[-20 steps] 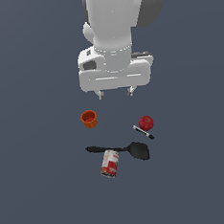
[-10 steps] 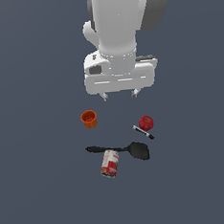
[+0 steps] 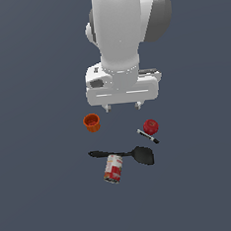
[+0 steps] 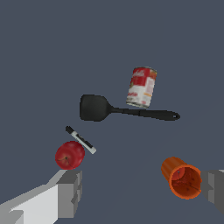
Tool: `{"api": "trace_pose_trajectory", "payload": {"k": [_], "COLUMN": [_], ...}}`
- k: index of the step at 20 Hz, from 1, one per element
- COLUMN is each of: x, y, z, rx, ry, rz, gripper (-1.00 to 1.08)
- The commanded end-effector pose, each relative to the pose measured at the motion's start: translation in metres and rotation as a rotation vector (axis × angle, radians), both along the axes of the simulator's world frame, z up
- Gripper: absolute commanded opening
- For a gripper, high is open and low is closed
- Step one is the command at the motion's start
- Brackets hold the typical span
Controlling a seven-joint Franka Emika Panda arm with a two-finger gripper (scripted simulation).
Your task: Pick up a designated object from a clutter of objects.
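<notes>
Wrist view: can (image 4: 141,86) lying flat past wide-open gripper (image 4: 141,192), long side pointing away, round, shiny ends, touching spatula (image 4: 127,110).

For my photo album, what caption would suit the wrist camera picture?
Open gripper above a red-and-white can, black spatula, marker, red apple and orange cup.

The exterior view looks down from high, facing the arm (image 3: 123,42), which fills the upper centre. The wrist view looks down from closer. Both share the can (image 3: 113,168) (image 4: 141,87) and spatula (image 3: 125,154) (image 4: 118,110).
</notes>
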State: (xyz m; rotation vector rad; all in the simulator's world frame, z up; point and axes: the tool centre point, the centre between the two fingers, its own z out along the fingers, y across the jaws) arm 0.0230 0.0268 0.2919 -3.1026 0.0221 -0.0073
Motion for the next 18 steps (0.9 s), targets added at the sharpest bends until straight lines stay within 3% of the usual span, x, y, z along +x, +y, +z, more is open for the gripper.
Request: {"api": "trace_pose_trajectory", "payload": {"k": [1, 18], "x": [0.009, 0.092], "y": [-0.003, -0.038], "z": [-0.01, -0.135], "rx": [0.0, -0.021], "ry": [0.001, 0.008], "rz": [-0.015, -0.174], "gripper": [1.0, 1.0]}}
